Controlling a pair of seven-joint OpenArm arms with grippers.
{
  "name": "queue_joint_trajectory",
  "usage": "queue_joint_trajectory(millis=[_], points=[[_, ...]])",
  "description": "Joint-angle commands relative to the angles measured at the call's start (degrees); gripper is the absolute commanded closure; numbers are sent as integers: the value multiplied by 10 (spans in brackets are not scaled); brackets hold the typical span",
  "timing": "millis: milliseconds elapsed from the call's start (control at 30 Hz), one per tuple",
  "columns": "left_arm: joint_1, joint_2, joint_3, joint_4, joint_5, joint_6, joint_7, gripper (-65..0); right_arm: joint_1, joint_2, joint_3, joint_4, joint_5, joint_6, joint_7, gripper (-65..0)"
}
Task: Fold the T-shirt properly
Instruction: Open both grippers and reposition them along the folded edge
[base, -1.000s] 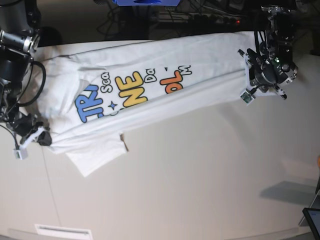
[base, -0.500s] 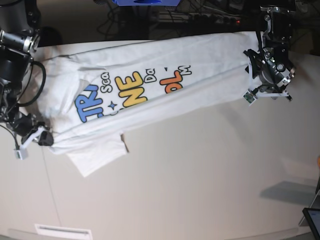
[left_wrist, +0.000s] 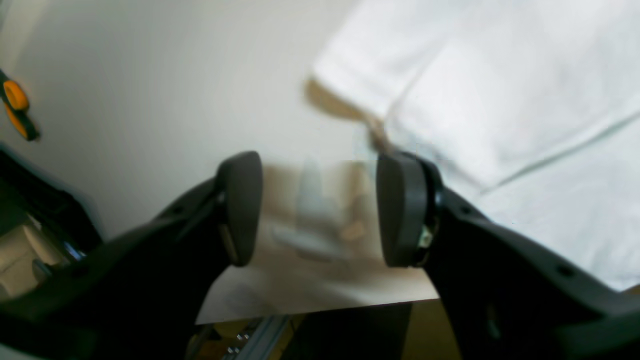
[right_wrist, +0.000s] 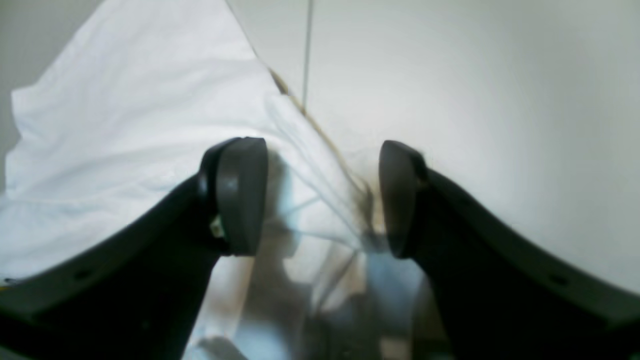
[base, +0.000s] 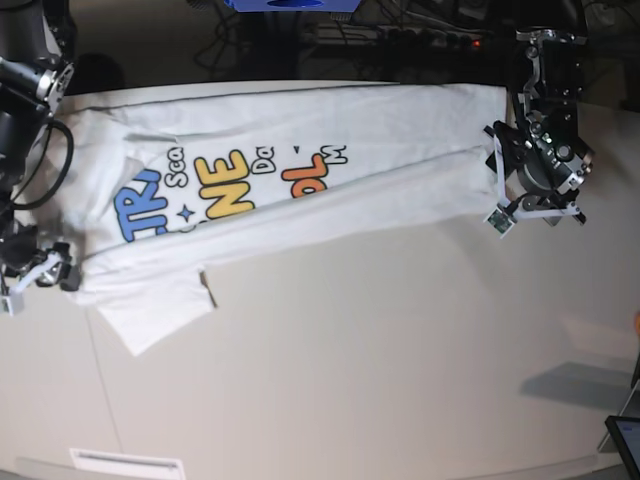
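The T-shirt (base: 300, 190) lies stretched across the far side of the tabletop (base: 380, 350), folded lengthwise, colourful print up (one sleeve pokes out toward the camera). The left hand (left_wrist: 320, 207) is spread open beside the hem corner, gripping nothing. The right hand (right_wrist: 322, 197) gapes empty over the cloth's edge.

T-shirt (base: 300, 150) print: "Sca", "NE", "Da"
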Motion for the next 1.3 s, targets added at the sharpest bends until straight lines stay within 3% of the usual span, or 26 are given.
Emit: queue_joint_trajectory(millis=[0, 233, 300, 400, 533, 567, 633, 700, 800, 833, 967, 1067, 1267], points=[[-7, -9, -5, 8, 6, -3, 1, -358, 11, 11, 2, 23, 10, 5, 10, -348], [-40, -5, -7, 10, 6, -3, 1, -354, 8, 6, 4, 93, 10, 5, -6, -348], [-48, 11, -22, 10, 6, -3, 1, -354, 8, 1, 4, 122, 9, 5, -8, -348], [-58, 49, -77, 16, 3, -4, 1, -353, -12, -1, 2, 192, 9, -47, -6, -348], [-57, 94, -138, 46, -54, -4, 1, -344, -65, -8, -26, 332, 9, -50, -9, -347], [-47, 103, -151, 47, -71, -4, 1, -321, -87, -8, -43, 369, 9, -50, -9, -344], [-13, 117, -175, 49, -103, -4, -2, -186, -136, -8, -63, 431, 8, -51, -4, -321], [22, 138, -192, 47, -128, -4, -54, 0, -182, -8, -72, 475, 8, -52, 8, -225], [82, 158, -202, 48, -142, -4, -160, 0, -240, -9, -75, 496, -8, -53, 36, -25], [105, 161, -201, 48, -142, -4, -201, 0, -257, -12, -76, 499, -23, -53, 42, 0], [180, 163, -195, 46, -142, -4, -338, 0, -301, -51, -72, 500, -108, -53, 47, -6], [195, 180, -194, 42, -138, -4, -348, 0, -313, -91, -72, 499, -177, -53, 47, -4], [179, 179, -195, 6, -138, -4, -351, 0, -309, -170, -74, 484, -309, -51, 47, -4]])
